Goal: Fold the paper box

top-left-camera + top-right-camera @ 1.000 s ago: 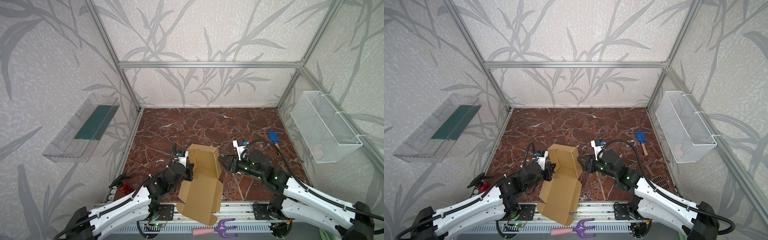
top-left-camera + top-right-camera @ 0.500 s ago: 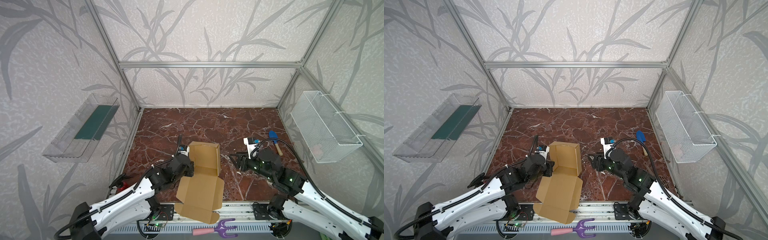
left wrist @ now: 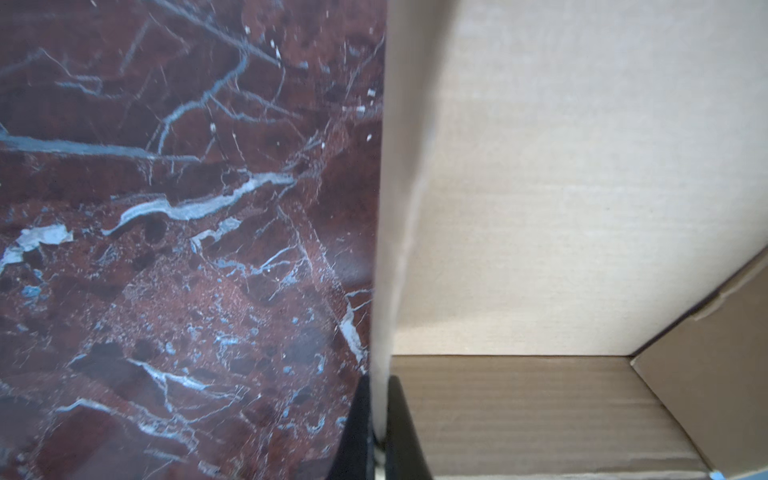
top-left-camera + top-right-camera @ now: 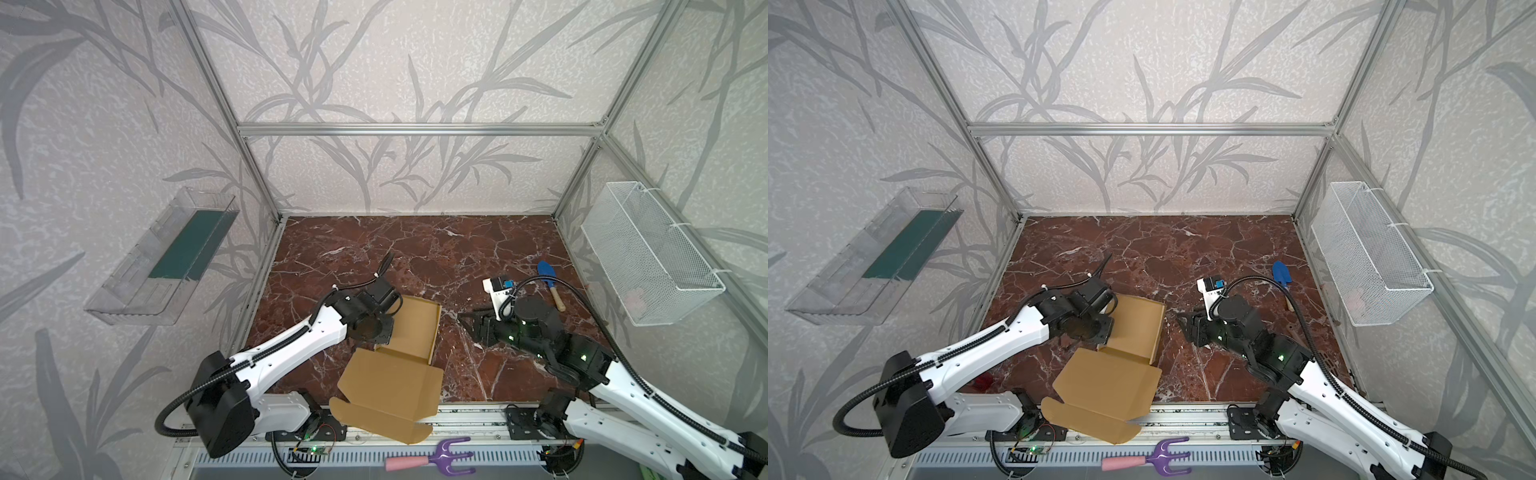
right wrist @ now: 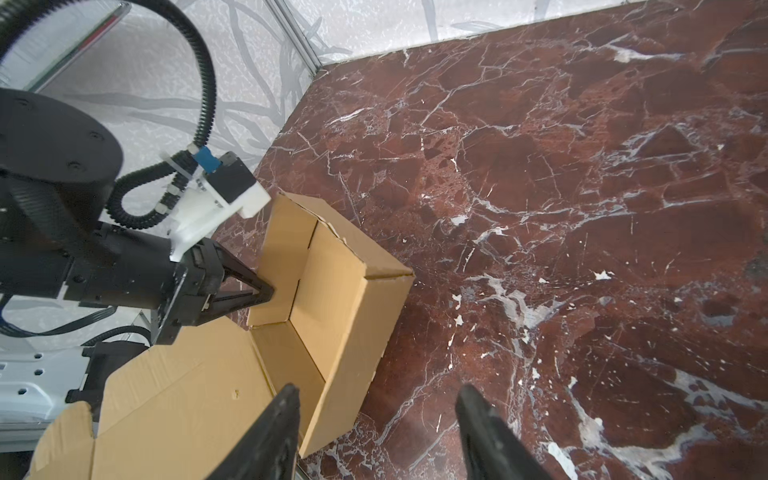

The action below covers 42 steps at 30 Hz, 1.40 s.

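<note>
- Two claws of mine show in both top views: my left claw (image 4: 385, 337) sits at the left wall of the paper box (image 4: 415, 328), and my right claw (image 4: 464, 321) hangs off to the box's right, near its right wall but apart from it.
- In those views the box stands toward the front middle of the marble floor (image 4: 415, 249). Its tray is open upward and its broad lid panel spreads out toward my arm bases, with the outer edge reaching over the front rail (image 4: 473, 417) (a purple hand rake (image 4: 440, 459) lies beyond that rail, and a blue trowel (image 4: 546, 272) lies behind my right arm).
- From above I cannot see my left fingertips, because the wrist covers them.
- The left wrist view settles it: my left claw is clenched on the upright cardboard wall. One of its fingers (image 3: 355, 432) is on the marble side and its partner is inside the tray, with only the wall's thin edge between them. The pale tray floor fills the rest of the view (a folded corner flap shows at its far end).
- In the right wrist view my right claw stands released, its fingers (image 5: 278, 428) spread wide with nothing between them but bare marble and a corner of the box lower down.
- The same view shows the box ahead of that claw, and my left claw pinching the tray wall on the far side.
</note>
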Each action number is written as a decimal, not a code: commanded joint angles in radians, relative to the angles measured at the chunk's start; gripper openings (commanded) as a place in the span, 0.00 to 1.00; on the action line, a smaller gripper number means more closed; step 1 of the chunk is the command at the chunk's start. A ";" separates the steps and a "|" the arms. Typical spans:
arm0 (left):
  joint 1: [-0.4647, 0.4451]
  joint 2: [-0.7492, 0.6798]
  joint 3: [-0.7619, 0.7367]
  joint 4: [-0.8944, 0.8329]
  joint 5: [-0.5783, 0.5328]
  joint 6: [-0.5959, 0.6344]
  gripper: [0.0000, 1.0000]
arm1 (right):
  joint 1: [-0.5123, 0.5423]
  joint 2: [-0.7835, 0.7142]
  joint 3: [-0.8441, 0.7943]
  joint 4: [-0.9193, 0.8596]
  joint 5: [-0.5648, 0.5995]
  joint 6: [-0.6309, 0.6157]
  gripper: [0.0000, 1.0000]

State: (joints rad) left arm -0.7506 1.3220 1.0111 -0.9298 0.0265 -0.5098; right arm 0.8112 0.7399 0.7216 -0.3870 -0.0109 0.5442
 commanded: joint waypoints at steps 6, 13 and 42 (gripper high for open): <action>0.016 0.166 0.052 -0.110 0.027 0.079 0.00 | -0.003 -0.003 -0.012 0.011 -0.037 -0.008 0.61; 0.031 0.281 0.094 -0.094 0.029 0.118 0.00 | -0.003 -0.001 -0.025 0.018 -0.049 -0.007 0.61; 0.045 0.030 0.425 -0.241 -0.225 0.162 0.39 | -0.050 0.135 -0.059 0.102 -0.127 -0.050 0.61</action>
State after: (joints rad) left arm -0.7120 1.4502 1.3891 -1.1034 -0.0841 -0.3504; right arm 0.7795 0.8436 0.6735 -0.3332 -0.0982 0.5205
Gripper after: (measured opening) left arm 0.380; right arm 0.609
